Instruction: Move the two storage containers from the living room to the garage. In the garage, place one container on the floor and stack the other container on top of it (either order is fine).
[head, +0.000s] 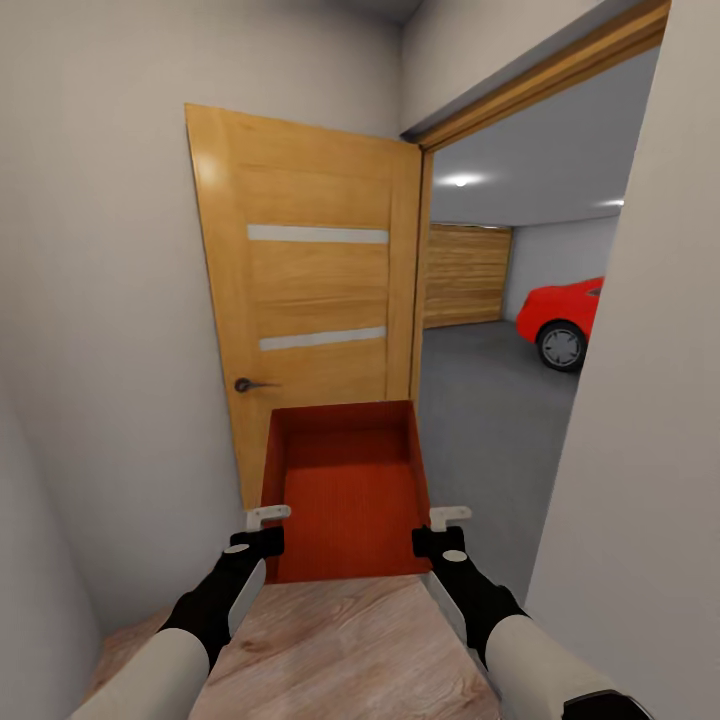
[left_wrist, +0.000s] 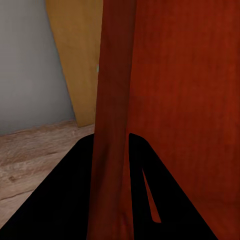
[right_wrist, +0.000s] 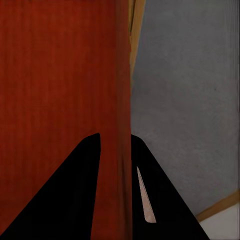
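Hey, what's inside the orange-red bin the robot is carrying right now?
The lidless orange-red rectangular bin looks empty: only its ribbed red floor and inner walls show. The strip just inside its near wall is hidden from the head view.

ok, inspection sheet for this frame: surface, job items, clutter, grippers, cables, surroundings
Surface: light wood-plank floor underfoot; dark grey garage floor past the doorway.
Job's things: one orange-red rectangular lidless storage container, carried level between both arms.
Clutter: nothing seen.
Grippers: left gripper shut on the container's left wall; right gripper shut on its right wall.
Cables: nothing seen.
Surroundings: wooden door swung open against the beige wall, red car and wood-slat garage door ahead.
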